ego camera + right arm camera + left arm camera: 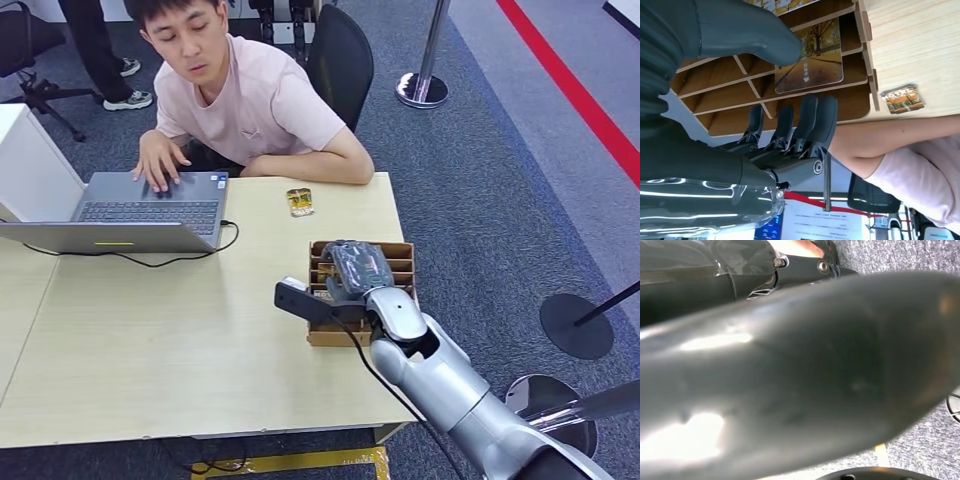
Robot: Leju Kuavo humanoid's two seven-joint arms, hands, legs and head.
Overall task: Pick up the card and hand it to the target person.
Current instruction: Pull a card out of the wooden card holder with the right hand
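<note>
The card [809,62] — printed with an autumn tree-lined path — stood in a slot of the brown slotted holder [404,262] at the right side of the table [189,330], not yet lifted. The right hand [355,270] hovered over that holder; in the right wrist view its thick thumb [753,35] reached across the dividers with its tip at the card's edge, while the darker fingers [806,120] lay side by side, extended on the other side of the slots. The hand was spread around the card, holding nothing. Whether the thumb actually touched the card could not be told.

The likely risk from here was a poor pinch: the card sat between thin dividers, so closing fingers could catch on the wood and drag the light holder instead, or the card could slip out flat. A second small card [300,201] lay loose on the table near the person's forearm [317,165] — it might be mistaken for the target.

The right arm [453,385] stretched forward from the lower right, wrist bent down over the holder. The person leaned on the far edge, one hand on a laptop [151,205]. The left hand's state could not be told.
</note>
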